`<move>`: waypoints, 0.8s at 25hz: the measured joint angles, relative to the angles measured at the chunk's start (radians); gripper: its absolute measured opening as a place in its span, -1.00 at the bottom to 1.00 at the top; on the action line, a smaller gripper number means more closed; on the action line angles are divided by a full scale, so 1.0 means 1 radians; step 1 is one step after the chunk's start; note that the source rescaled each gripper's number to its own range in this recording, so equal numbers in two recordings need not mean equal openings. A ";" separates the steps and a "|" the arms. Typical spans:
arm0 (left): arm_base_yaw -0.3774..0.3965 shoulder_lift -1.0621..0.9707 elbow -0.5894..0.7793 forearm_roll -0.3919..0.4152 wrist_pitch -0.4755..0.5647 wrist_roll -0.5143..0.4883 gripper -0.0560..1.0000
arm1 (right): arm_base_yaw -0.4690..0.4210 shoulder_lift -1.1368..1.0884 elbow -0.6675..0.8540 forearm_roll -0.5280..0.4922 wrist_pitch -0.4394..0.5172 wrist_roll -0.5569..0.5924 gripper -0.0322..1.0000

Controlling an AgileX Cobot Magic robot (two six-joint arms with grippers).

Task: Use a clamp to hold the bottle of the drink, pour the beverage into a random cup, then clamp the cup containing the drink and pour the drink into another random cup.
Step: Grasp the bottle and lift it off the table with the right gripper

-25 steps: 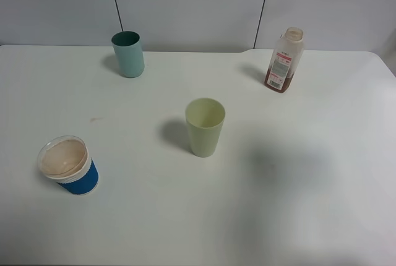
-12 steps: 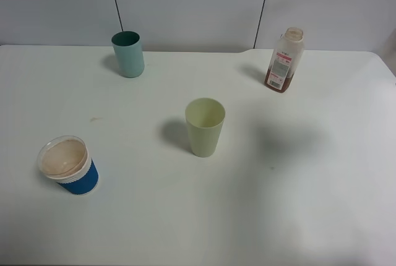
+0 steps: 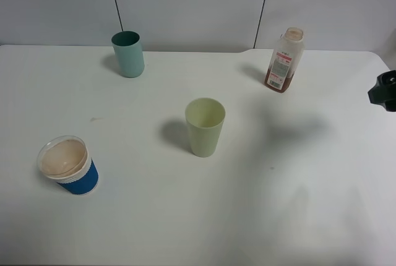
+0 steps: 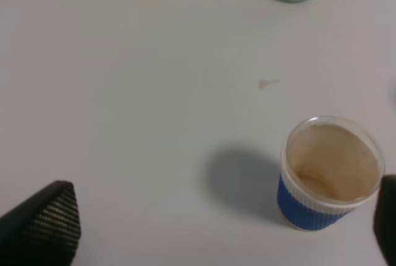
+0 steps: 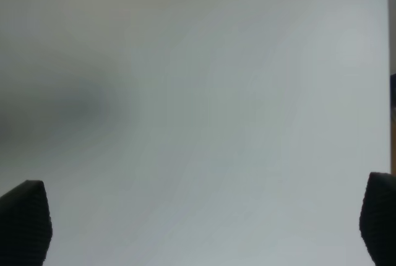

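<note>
**Bottle stands untouched at the far right; both hands are spread and empty**

The bottle (image 3: 284, 60) stands upright near the far right corner of the white tabletop (image 3: 322, 204). Its neck looks uncapped, and the brown beverage (image 3: 276, 82) fills only its lowest part. Nothing touches it.

The pale yellow-green cup (image 3: 205, 127) stands upright near the middle of the tabletop, well apart from the bottle, and looks empty. The teal cup (image 3: 128, 54) stands upright at the far left. A squat blue-sleeved cup (image 3: 68, 165) sits at the near left, its inside tinted brown. A small brown stain (image 3: 94, 119) marks the surface between those two.

This looks like the very first step: the reach for the bottle, with no grasp made and nothing poured. The next move calls for the right hand to travel to the bottle, bracket its body below the shoulders, and close firmly without tipping it.

In the high view, only a black part of the right arm (image 3: 385, 91) shows at the right edge, apart from the bottle. The right wrist view shows the right hand (image 5: 201, 219) with fingers wide apart over bare tabletop. The left wrist view shows the left hand (image 4: 213, 229) likewise spread and empty, above the blue-sleeved cup's area.
</note>
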 joint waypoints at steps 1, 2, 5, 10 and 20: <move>0.000 0.000 0.000 0.000 0.000 0.000 0.76 | -0.002 0.022 0.000 -0.005 -0.011 0.000 1.00; 0.000 0.000 0.000 0.000 0.000 0.000 0.76 | -0.002 0.066 0.000 -0.015 -0.039 0.000 1.00; 0.000 0.000 0.000 0.000 0.000 0.000 0.76 | -0.002 0.126 0.000 -0.037 -0.087 -0.002 1.00; 0.000 0.000 0.000 0.000 0.000 0.000 0.76 | -0.003 0.232 0.000 -0.079 -0.222 -0.018 1.00; 0.000 0.000 0.000 0.000 0.000 0.000 0.76 | -0.068 0.299 0.000 -0.198 -0.304 -0.137 1.00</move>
